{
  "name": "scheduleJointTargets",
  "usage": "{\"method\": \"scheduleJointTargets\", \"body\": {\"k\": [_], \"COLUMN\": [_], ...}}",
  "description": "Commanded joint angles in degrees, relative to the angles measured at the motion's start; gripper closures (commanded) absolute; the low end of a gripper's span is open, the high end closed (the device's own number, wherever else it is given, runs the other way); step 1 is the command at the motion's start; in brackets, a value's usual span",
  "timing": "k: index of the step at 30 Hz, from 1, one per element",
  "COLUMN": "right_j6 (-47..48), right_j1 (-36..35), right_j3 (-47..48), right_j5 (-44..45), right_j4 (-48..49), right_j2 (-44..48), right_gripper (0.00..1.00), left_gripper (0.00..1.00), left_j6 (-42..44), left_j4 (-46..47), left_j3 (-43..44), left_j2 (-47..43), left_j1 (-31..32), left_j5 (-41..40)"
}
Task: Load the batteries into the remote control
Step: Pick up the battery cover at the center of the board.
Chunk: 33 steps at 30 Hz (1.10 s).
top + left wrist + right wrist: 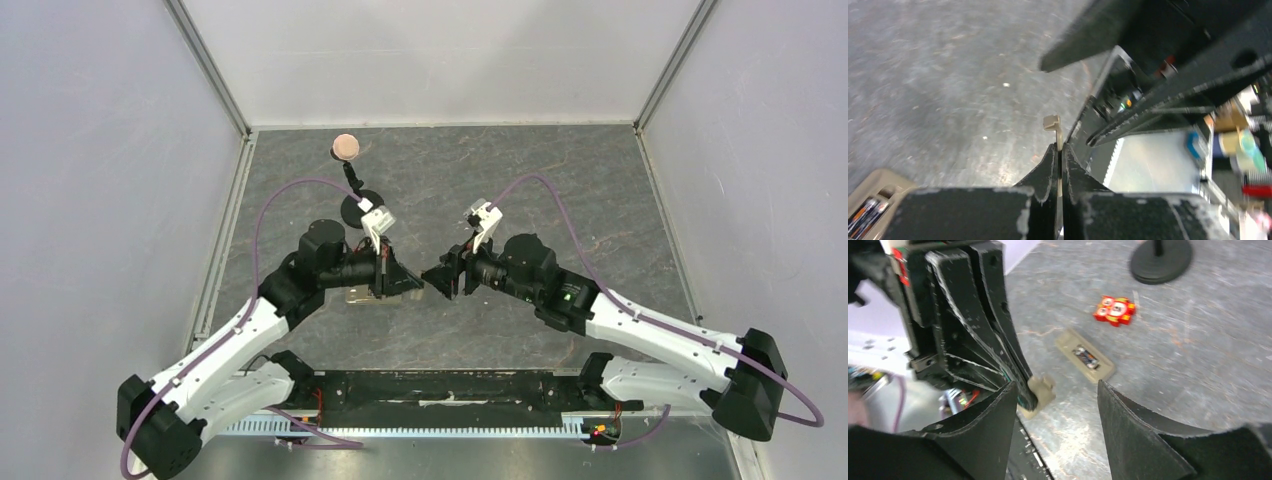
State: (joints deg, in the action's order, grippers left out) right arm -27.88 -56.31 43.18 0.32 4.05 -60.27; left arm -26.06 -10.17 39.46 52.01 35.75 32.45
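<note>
At the middle of a grey marbled table, well above its surface, two black grippers meet nose to nose. The left gripper has its jaws pressed together on a thin beige cover piece, held edge-on. The cover's hooked tab sticks out past the fingertips. From the right wrist camera, the same cover shows at the tip of the left gripper's dark fingers, raised off the table.

The right gripper faces it with jaws standing well apart and nothing between them. One of its fingers is just beside the cover, though whether they touch cannot be told.

The remote control lies flat on the table beyond the two grippers, tan back side up and compartment uncovered. The batteries sit inside that compartment as a small dark shape in the middle of the body. The left wrist camera catches a corner of the remote at its lower left edge, with two slim dark cells side by side in the recess. From overhead the remote peeks out beneath the left arm's wrist, partly hidden by it.

A small red gadget with white circles rests on the table farther back, apart from the remote. Behind it is the round black base of a stand, whose stem carries a pinkish disc near the rear wall
</note>
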Motion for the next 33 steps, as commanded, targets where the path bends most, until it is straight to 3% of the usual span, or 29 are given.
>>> {"method": "scheduleJointTargets", "body": {"k": [1,10,18,25,33], "right_j6": [2.42,6.16,7.15,6.33,1.98], "right_j1": [1.76,2.17,2.17,2.13,2.22], "right_j3": [4.43,7.42,8.27,8.76,7.69], "right_j5": [-18.94,-40.10,-41.37,-41.32,-40.59], "right_j4": [2.36,-2.60,-3.95,-3.89,-1.69], "right_j2": [1.76,-1.52,-2.05,-2.26,-4.27], "right_gripper": [0.39,0.50,0.73,0.66,0.82], "left_gripper": [0.98,0.98,0.98,0.98,0.98], "left_j6": [11.80,17.25,24.02,30.12,31.37], "left_j4": [-0.07,-7.88,-17.47,-25.14,-26.56], "left_j3": [2.37,7.60,10.13,12.48,13.34], "left_j2": [-1.87,-0.86,0.25,2.36,3.02], "left_j1": [0.11,0.11,0.11,0.11,0.11], "left_j5": [20.17,30.66,33.05,34.97,34.18]}}
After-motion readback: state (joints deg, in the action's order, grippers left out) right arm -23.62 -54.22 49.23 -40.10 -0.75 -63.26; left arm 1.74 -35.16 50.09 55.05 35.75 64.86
